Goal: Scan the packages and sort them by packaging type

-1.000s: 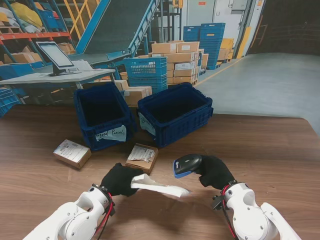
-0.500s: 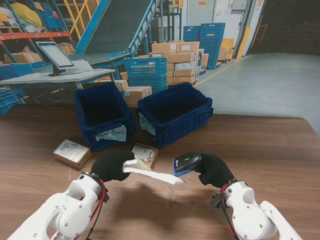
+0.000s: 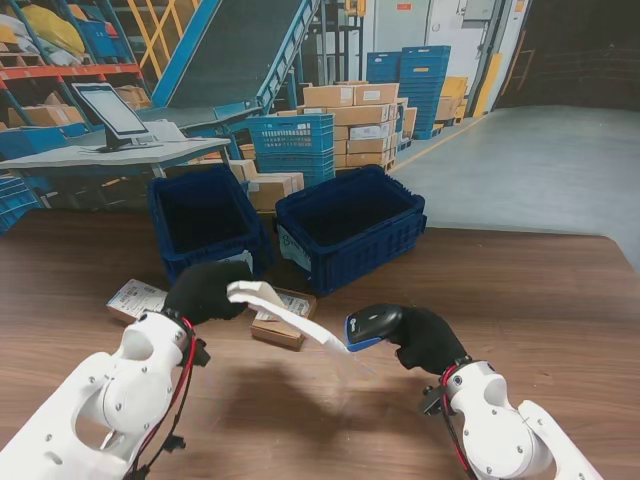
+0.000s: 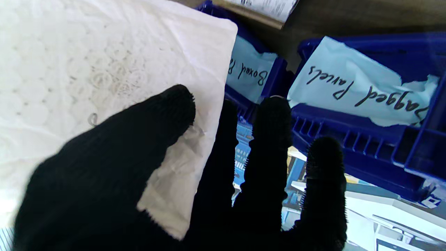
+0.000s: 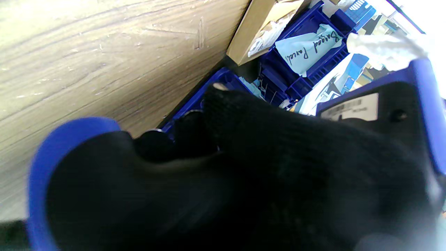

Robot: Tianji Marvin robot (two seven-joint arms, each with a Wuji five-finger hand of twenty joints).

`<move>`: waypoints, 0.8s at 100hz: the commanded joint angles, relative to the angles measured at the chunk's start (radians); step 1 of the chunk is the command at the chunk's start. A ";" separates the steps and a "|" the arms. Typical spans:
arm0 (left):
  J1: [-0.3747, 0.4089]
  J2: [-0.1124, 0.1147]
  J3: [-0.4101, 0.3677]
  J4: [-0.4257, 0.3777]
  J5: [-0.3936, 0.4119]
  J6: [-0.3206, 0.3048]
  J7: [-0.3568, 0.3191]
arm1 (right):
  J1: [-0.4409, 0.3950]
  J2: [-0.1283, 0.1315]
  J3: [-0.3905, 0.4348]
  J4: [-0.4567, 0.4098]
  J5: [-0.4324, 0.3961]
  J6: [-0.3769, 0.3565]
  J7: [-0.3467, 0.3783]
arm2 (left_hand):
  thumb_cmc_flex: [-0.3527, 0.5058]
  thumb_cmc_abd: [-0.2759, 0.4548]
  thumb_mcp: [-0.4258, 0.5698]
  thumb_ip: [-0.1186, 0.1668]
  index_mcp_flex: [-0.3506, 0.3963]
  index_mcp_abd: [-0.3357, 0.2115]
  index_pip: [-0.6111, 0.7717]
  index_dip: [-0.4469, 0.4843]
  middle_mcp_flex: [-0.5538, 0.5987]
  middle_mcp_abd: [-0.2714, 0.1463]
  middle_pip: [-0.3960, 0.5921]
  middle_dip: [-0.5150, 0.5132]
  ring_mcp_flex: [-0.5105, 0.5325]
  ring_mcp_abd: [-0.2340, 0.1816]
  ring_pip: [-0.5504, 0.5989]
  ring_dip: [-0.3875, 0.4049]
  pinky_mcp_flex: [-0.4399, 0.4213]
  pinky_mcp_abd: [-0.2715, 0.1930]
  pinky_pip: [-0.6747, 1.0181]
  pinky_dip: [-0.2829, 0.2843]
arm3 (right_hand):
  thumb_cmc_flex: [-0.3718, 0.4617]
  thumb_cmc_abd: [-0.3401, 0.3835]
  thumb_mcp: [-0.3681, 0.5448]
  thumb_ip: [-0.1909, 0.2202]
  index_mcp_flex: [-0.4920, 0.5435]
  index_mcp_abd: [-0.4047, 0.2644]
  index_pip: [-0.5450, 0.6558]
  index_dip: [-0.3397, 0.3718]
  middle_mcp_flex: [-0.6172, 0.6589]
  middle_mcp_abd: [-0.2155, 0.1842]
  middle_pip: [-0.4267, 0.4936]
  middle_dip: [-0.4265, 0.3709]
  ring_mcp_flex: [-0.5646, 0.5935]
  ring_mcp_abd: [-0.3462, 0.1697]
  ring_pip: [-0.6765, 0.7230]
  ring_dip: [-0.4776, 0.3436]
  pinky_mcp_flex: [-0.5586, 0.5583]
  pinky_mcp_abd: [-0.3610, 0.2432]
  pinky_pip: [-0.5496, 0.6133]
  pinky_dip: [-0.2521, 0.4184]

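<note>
My left hand [image 3: 207, 291], in a black glove, is shut on one end of a white bubble mailer [image 3: 285, 313], held above the table just in front of the left blue crate [image 3: 205, 228]. The left wrist view shows the mailer [image 4: 104, 80] pinched under the thumb [image 4: 139, 129]. That crate carries a "Bagged Parcels" label [image 4: 362, 90]; the right blue crate [image 3: 350, 225] reads "Boxed". My right hand [image 3: 428, 340] is shut on a blue and black barcode scanner [image 3: 372, 328], whose head points left at the mailer's free end. Two cardboard boxes lie on the table: box [image 3: 283, 312] under the mailer, box [image 3: 135, 298] at the left.
The wooden table [image 3: 530, 310] stretches to the right of the crates. Behind it stand stacked cartons [image 3: 355, 120], blue crates [image 3: 295, 145], a conveyor ramp and a desk with a monitor [image 3: 110, 110].
My left hand has lifted the mailer and carried it away from me and leftward, toward the left crate. The right hand with the scanner has stayed put.
</note>
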 commanded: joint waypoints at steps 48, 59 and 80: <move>-0.164 -0.056 0.061 0.064 -0.179 0.123 0.086 | -0.026 -0.013 0.010 0.005 0.038 -0.010 -0.002 | 0.055 -0.016 0.059 0.000 0.011 -0.015 0.046 0.020 0.034 -0.020 0.042 0.026 0.024 0.015 0.037 0.053 -0.013 0.050 0.042 0.039 | 0.096 0.063 0.117 -0.001 0.044 -0.035 0.084 0.017 0.009 -0.002 -0.005 0.012 0.020 0.029 0.015 0.001 0.016 -0.048 0.057 0.030; -0.205 -0.066 0.090 0.099 -0.212 0.152 0.099 | -0.030 -0.016 0.007 0.012 0.050 -0.021 -0.014 | 0.054 -0.020 0.066 -0.002 0.013 -0.010 0.046 0.019 0.035 -0.018 0.043 0.026 0.025 0.018 0.036 0.056 -0.014 0.053 0.043 0.041 | 0.096 0.063 0.118 -0.001 0.044 -0.035 0.083 0.017 0.009 -0.001 -0.005 0.012 0.021 0.030 0.015 0.001 0.016 -0.048 0.057 0.030; -0.278 -0.087 0.135 0.160 -0.243 0.207 0.141 | -0.044 -0.018 0.012 0.019 0.066 -0.041 -0.021 | 0.054 -0.023 0.070 -0.005 0.015 -0.009 0.046 0.016 0.036 -0.015 0.045 0.025 0.025 0.023 0.037 0.060 -0.014 0.057 0.045 0.044 | 0.096 0.062 0.118 -0.001 0.044 -0.035 0.083 0.018 0.009 0.000 -0.006 0.012 0.021 0.029 0.016 0.001 0.016 -0.048 0.057 0.030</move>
